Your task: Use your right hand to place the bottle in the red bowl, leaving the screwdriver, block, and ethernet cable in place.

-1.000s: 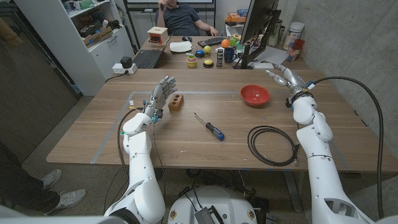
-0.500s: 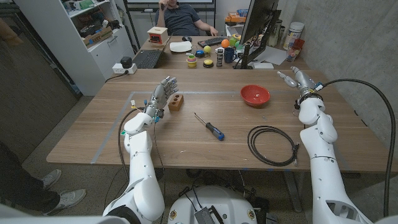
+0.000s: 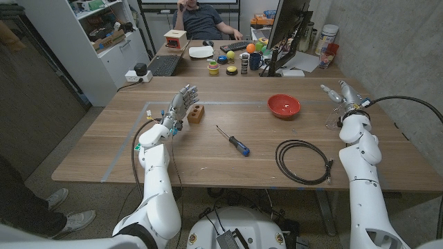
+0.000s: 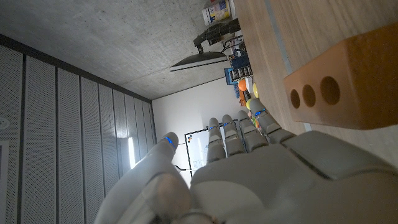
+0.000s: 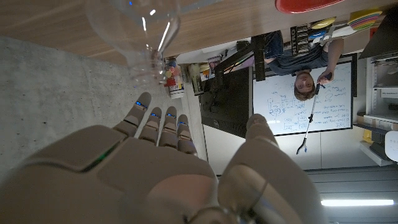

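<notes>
Clear plastic bottle (image 3: 333, 122) stands upright near table (image 3: 208, 155) far-right edge, at abt 4 o'clock from red bowl (image 3: 284, 106), well apart from it. Right hand (image 3: 344, 93) hovers just behind/above the bottle, fingers apart, holding nothing. Right wrist view shows the bottle (image 5: 140, 34) see-through, ribbed, prob empty.

Judgement: v. light, thin-walled, slick; tips easily if nudged and squashes if squeezed hard. Best hold is round the mid body w/ thumb opposite fingers, gentle pressure.

Around: ethernet cable (image 3: 303, 161) coiled at 6 o'clock from bowl, screwdriver (image 3: 233, 141) at 8 o'clock, wooden block (image 3: 196, 114) at 9 o'clock beside left hand (image 3: 179, 106), which is raised, fingers spread, empty. Path bottle→bowl looks free; cable lies nearest but off the line. Table edge close to bottle is the main risk.
</notes>
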Robot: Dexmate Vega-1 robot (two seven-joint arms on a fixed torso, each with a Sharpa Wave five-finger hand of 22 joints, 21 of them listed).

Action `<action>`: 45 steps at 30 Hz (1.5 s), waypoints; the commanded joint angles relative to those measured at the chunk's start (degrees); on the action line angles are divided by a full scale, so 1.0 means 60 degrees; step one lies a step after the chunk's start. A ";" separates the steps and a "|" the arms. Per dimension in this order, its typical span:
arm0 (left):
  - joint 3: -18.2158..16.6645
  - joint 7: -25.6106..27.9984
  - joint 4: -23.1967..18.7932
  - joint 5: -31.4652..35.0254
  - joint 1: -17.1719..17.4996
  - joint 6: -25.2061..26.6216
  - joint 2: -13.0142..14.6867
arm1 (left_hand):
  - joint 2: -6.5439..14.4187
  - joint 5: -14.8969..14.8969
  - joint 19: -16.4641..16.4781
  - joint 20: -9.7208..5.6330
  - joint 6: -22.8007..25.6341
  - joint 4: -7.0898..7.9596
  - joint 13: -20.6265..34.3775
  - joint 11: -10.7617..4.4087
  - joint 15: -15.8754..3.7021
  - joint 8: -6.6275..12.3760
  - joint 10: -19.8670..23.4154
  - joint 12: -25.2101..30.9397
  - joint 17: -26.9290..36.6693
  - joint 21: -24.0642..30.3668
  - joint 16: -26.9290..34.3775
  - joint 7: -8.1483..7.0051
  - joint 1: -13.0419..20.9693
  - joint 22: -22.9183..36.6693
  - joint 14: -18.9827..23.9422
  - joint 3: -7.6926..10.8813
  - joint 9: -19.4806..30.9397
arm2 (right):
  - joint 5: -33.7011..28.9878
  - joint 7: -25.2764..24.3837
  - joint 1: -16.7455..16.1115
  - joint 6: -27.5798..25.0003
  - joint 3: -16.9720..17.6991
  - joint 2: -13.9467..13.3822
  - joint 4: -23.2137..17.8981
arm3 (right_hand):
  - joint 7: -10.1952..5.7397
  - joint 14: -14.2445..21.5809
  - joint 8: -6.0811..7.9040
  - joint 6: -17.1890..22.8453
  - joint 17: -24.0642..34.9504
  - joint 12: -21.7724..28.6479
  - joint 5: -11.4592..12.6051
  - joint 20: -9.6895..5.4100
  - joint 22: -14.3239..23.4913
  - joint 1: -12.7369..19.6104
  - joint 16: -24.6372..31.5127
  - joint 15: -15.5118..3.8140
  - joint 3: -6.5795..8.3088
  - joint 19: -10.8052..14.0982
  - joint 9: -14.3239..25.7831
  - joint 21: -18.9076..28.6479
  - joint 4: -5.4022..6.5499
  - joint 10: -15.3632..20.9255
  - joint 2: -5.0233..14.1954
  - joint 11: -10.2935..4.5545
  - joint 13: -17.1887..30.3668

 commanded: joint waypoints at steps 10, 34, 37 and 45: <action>-0.0168 0.0073 0.0869 0.0146 -0.0490 -0.0260 0.0204 | -0.0085 0.0067 0.0116 -0.0011 -0.0042 0.0032 0.0034 -0.0011 0.0025 0.0041 0.0001 0.0035 0.0020 -0.0068 0.0009 0.0001 -0.0027 0.0040 0.0033 -0.0065 0.0054 | 0.0161 -0.0393 -0.0057 -0.0825 0.0266 0.0260 0.0194 | 0.0072 -0.0020 0.0095 -0.0174 0.0011 0.0023 0.0122 0.0025 0.0009 0.0345 0.0049 0.0008 0.0007 0.0180 0.0055 -0.0078 -0.0215 -0.0149 -0.0139 -0.0039 0.0056; -0.0242 -0.0011 0.0982 0.0180 -0.0571 -0.0343 0.0238 | -0.0118 0.0078 0.0128 -0.0006 -0.0044 0.0046 0.0034 -0.0019 0.0036 0.0045 -0.0003 0.0036 0.0020 -0.0139 0.0010 0.0011 -0.0066 0.0043 0.0035 -0.0128 0.0054 | 0.0620 0.0375 -0.0156 -0.2094 0.0620 0.0564 0.0007 | 0.0219 0.0017 0.0082 -0.0925 0.0005 0.0040 0.0338 0.1323 -0.0020 0.0941 0.0063 0.0399 -0.0253 0.0996 0.0085 -0.0266 -0.0442 -0.0726 -0.0598 0.0240 0.0059; -0.0231 -0.0044 0.0989 0.0185 -0.0577 -0.0331 0.0240 | -0.0124 0.0079 0.0127 -0.0004 -0.0043 0.0047 0.0034 -0.0007 0.0038 0.0046 -0.0009 0.0034 0.0020 -0.0146 0.0011 0.0018 -0.0071 0.0043 0.0036 -0.0136 0.0054 | 0.0672 0.0542 -0.0168 -0.2186 0.0636 0.0519 0.0016 | 0.0270 0.0132 0.0087 -0.1014 0.0003 0.0051 0.0358 0.1423 -0.0021 0.0966 0.0105 0.0483 -0.0315 0.1243 0.0088 -0.0256 -0.0426 -0.0782 -0.0655 0.0322 0.0057; -0.0213 -0.0054 0.0987 0.0195 -0.0578 -0.0354 0.0218 | -0.0154 0.0085 0.0146 -0.0004 -0.0049 0.0046 0.0034 0.0011 0.0037 0.0045 0.0001 0.0039 0.0018 -0.0169 0.0010 0.0007 -0.0085 0.0043 0.0035 -0.0166 0.0054 | 0.0867 0.0894 -0.0228 -0.2093 0.0629 0.0303 0.0124 | 0.0429 0.0589 0.0148 -0.1236 -0.0021 0.0129 0.0509 0.1317 -0.0031 0.1167 0.0174 0.0458 -0.0618 0.2691 0.0090 -0.0085 -0.0436 -0.0859 -0.0961 0.0442 0.0039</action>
